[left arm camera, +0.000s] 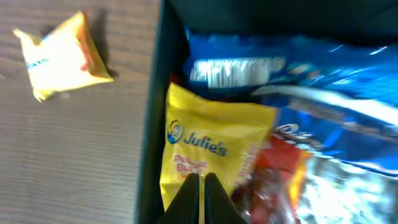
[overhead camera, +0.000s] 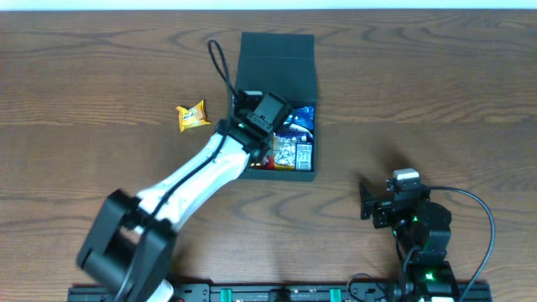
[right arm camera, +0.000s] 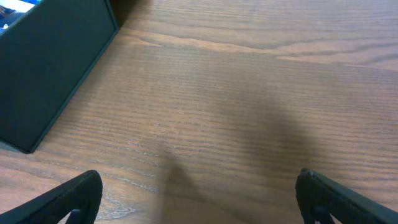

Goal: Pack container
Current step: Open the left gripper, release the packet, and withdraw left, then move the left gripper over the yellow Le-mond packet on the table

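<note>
Overhead: the container (overhead camera: 277, 63) sits mid-desk (overhead camera: 436, 84) towards the far edge, with its flap lid open. The left arm (overhead camera: 201, 172) slants over its near-left corner. An orange packet (overhead camera: 192, 116) lies just beside the left wall. The right arm (overhead camera: 415, 222) is well apart, with bare wood all round.

Left wrist: the left jaws, pressed together, are over a yellow Julie's packet (left arm camera: 211, 143) just inside the wall, with blue packets (left arm camera: 311, 68) beyond.

Right wrist: the right jaws are spread over bare wood, with the container's corner at upper left.
</note>
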`<state>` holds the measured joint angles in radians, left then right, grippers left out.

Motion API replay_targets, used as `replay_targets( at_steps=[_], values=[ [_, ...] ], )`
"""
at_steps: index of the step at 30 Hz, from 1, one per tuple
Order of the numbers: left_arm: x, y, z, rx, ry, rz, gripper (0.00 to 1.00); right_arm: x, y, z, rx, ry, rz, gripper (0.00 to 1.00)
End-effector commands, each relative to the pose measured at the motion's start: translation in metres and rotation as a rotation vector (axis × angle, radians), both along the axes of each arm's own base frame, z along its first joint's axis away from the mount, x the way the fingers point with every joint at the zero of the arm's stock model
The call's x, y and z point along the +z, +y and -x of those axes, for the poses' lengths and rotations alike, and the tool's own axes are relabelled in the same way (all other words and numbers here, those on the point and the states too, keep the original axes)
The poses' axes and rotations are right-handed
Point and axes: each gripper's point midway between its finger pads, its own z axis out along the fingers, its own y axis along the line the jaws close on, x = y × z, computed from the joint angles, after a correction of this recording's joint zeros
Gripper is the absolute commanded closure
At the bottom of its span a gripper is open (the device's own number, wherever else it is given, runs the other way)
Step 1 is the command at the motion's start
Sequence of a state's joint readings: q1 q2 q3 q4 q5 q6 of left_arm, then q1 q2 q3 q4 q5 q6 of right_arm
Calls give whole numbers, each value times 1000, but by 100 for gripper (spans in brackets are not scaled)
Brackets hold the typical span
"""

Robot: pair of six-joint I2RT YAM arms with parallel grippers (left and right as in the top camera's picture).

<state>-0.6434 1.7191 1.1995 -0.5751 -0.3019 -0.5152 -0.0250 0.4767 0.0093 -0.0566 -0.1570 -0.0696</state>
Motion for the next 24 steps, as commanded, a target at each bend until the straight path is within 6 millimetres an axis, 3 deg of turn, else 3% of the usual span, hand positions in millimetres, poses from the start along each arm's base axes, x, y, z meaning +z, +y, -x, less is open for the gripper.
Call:
replay_targets(
  at_steps=[1,5,8,12,14,18,24],
  values=[
    [41,8,0,-4,-95,6,94,-1,-2,0,-12,0,-3,1],
    [71,47,3,58,-155,-83,94,-1,-2,0,-12,0,-3,1],
    [74,70,5,110,-114,-49,94,-1,-2,0,-12,0,-3,2],
    [71,124,1,288,-61,18,94,-1,-2,0,-12,-1,-3,1],
    [69,138,-3,334,-51,51,94,-1,-2,0,-12,0,-3,1],
    [66,147,-13,367,-30,180,92,-1,-2,0,-12,-1,-3,1],
    [55,143,-41,362,-54,281,69,-1,-2,0,-11,-1,-3,1]
  ],
)
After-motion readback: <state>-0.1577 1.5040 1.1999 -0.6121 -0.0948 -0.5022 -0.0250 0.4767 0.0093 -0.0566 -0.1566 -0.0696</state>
